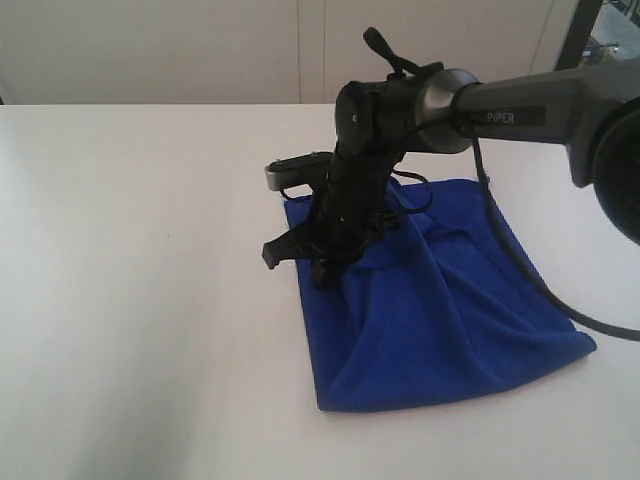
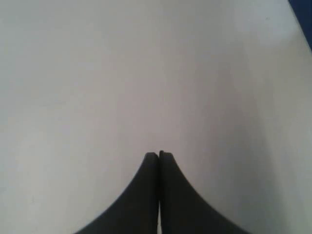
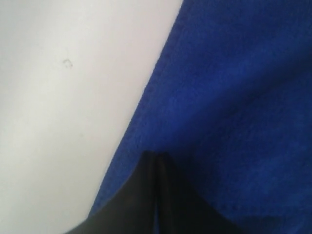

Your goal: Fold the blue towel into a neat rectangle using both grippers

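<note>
Where the right arm (image 1: 540,110), lettered "PIPER", comes in from the right of the exterior view and bends down, the right gripper (image 1: 323,271) meets the towel (image 1: 450,320) at its left edge, near the far left corner. The towel lies on the white table (image 1: 150,300), right of centre and within the table's edges. It is rumpled rather than flat. Creases run from its near and right-hand parts and converge on the gripper, and the cloth rises toward that point. Its near edge is rounded and bunched, and its right corner points toward the right side of the table. A black cable (image 1: 530,280) loops from the arm across the right part of the towel.

In the right wrist view the right gripper (image 3: 157,157) has its fingers pressed together, tips on the towel (image 3: 234,97) just inside the hem. The jaws are closed, pinching cloth there. Bare table (image 3: 58,122) fills the other side of the hem.

In the left wrist view the left gripper (image 2: 159,155) is closed with nothing between its fingers, the two tips touching. It is over bare table (image 2: 122,73). Only a sliver of towel (image 2: 306,14) shows at one corner of that view, well apart from the fingertips. The exterior view does not show this gripper.
</note>
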`<state>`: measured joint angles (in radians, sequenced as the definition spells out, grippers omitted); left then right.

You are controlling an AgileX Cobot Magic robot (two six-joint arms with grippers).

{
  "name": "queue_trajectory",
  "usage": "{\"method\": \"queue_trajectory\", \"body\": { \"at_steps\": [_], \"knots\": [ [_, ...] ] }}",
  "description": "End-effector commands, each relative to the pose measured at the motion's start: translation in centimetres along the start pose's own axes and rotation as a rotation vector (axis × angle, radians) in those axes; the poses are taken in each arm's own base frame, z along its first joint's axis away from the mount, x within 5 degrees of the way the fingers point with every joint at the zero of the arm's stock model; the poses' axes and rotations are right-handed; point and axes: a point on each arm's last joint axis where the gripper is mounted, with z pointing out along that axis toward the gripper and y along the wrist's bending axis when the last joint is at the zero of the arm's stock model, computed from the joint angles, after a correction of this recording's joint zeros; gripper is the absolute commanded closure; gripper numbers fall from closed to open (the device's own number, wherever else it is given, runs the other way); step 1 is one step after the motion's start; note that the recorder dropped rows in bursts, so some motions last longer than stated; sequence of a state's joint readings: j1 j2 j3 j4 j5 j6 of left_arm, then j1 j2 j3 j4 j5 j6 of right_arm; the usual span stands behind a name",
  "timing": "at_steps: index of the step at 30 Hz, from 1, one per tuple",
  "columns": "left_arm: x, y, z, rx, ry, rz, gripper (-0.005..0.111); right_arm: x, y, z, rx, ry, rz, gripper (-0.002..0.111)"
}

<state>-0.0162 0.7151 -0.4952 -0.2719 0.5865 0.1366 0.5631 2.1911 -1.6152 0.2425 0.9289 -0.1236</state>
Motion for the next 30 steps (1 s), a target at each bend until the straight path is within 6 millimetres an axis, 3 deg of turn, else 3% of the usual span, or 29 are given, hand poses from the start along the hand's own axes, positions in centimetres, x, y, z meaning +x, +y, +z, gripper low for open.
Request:
{"method": "queue_trajectory", "body": {
  "at_steps": [1,15,30],
  "knots": [
    [0.2,0.0,0.0,0.005,0.005,-0.012,0.107,0.5,0.6,0.8,-0.013,0.007,-0.002,0.108],
    [0.2,0.0,0.0,0.005,0.005,-0.012,0.107,0.5,1.2,4.2,-0.100,-0.016,0.104,0.108],
    [0.2,0.0,0.0,0.005,0.005,-0.012,0.107,-0.9,3.3,4.6,-0.174,-0.172,0.188,0.108]
  ]
}}
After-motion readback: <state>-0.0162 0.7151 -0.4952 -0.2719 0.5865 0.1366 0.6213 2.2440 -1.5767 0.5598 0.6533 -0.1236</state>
